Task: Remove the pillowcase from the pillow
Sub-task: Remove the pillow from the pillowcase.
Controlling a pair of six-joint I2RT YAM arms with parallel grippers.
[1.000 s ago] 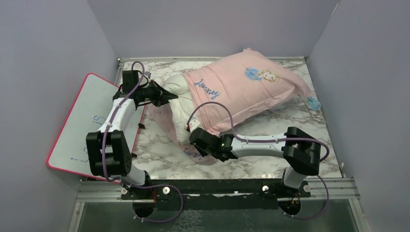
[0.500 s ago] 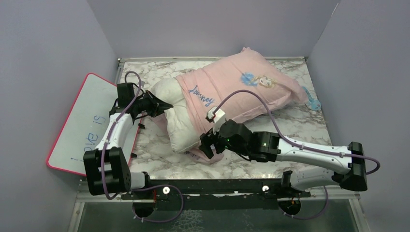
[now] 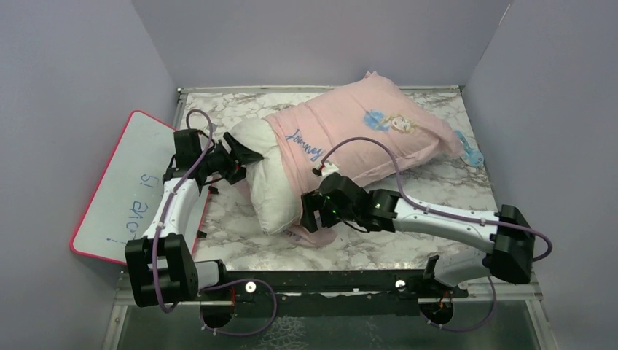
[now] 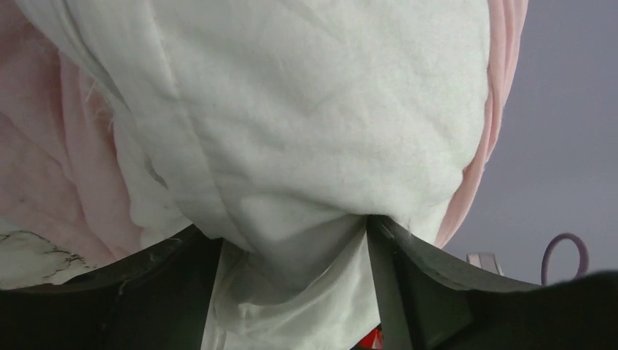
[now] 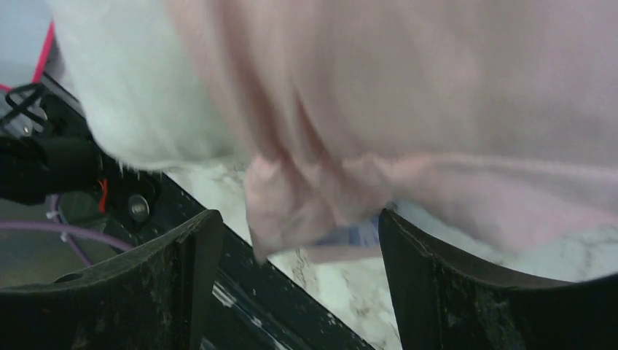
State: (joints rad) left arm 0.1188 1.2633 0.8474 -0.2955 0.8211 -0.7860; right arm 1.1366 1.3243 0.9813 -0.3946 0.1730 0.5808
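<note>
The pink pillowcase (image 3: 357, 138) covers the right part of the white pillow (image 3: 264, 186), whose bare left end sticks out. My left gripper (image 3: 244, 155) is at that bare end. In the left wrist view it (image 4: 290, 233) stands open, with a loose bunch of white pillow (image 4: 291, 109) cloth between its spread fingers. My right gripper (image 3: 312, 219) is at the case's near hem. In the right wrist view it (image 5: 299, 219) is open, and the crumpled pink hem (image 5: 291, 200) hangs just past its fingertips, ungripped.
A pink-edged whiteboard (image 3: 124, 189) leans off the table's left side, beside my left arm. The marble table (image 3: 408, 240) has grey walls on three sides. A blue corner of the case (image 3: 472, 154) lies at the far right.
The case has shifted slightly left, and more white pillow is bare. My right gripper let go of the hem, swung out, then returned to it. My left gripper has opened on the pillow's end.
</note>
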